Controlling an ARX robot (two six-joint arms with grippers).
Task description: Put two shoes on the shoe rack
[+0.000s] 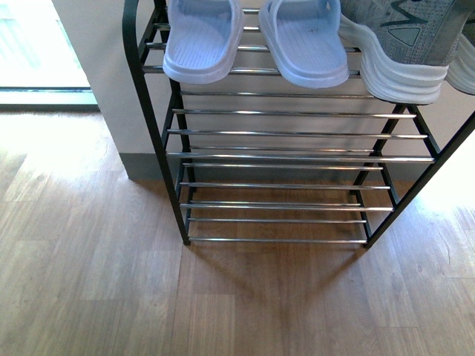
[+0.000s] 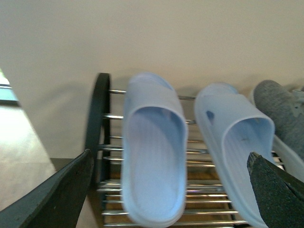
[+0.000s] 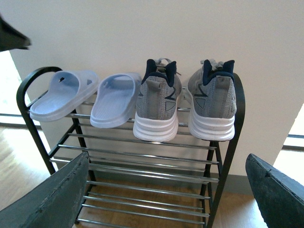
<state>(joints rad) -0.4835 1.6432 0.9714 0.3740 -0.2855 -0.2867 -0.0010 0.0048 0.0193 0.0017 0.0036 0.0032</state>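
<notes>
Both grey knit shoes stand side by side, heels outward, on the top tier of the shoe rack (image 3: pixel 142 154): one (image 3: pixel 158 102) beside the slippers, the other (image 3: pixel 212 100) at the rack's end. In the front view one grey shoe (image 1: pixel 401 44), a sliver of the other and the rack (image 1: pixel 282 157) show. In the left wrist view a grey shoe (image 2: pixel 285 114) peeks in at the edge. My right gripper (image 3: pixel 168 190) is open, set back from the rack and empty. My left gripper (image 2: pixel 171 185) is open close to the slippers, holding nothing.
Two pale blue slippers (image 3: pixel 64 92) (image 3: pixel 115 98) share the top tier beside the shoes; they also show in the front view (image 1: pixel 204 37) (image 1: pixel 304 41). The lower tiers (image 1: pixel 278 204) hold nothing. A beige wall (image 3: pixel 142 28) stands behind, wood floor (image 1: pixel 111 282) in front.
</notes>
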